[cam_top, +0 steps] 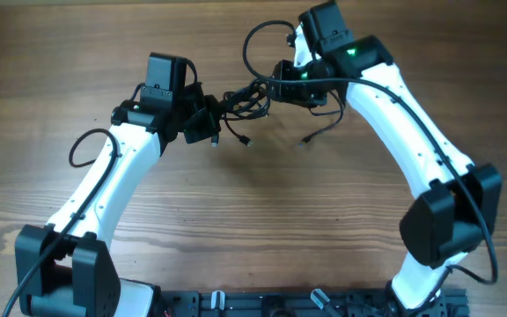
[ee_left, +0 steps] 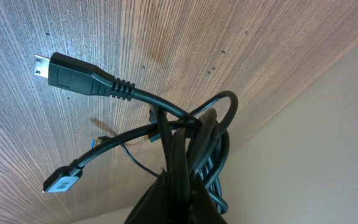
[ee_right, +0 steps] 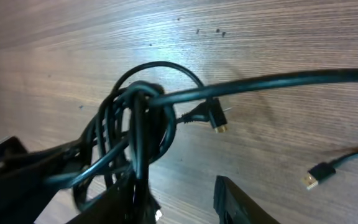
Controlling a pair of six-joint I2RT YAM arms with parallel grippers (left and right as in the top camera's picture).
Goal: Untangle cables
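The cables (cam_top: 240,99) are held knotted over the table (cam_top: 262,202), toward its far side. The left gripper (ee_left: 174,202) is clamped on the bundle; the right gripper (ee_right: 178,191) is seen part-open beside it, gripping nothing. One strand only should be gripped, then drawn away gently.

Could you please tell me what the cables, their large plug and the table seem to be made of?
The cables: black rubbery or plastic sheath, slight sheen, bending in smooth loops.
The large plug: moulded matte black plastic, ribbed collar, tip apparently bare metal.
The table: wood or wood-look laminate, matte, fine grain lines.
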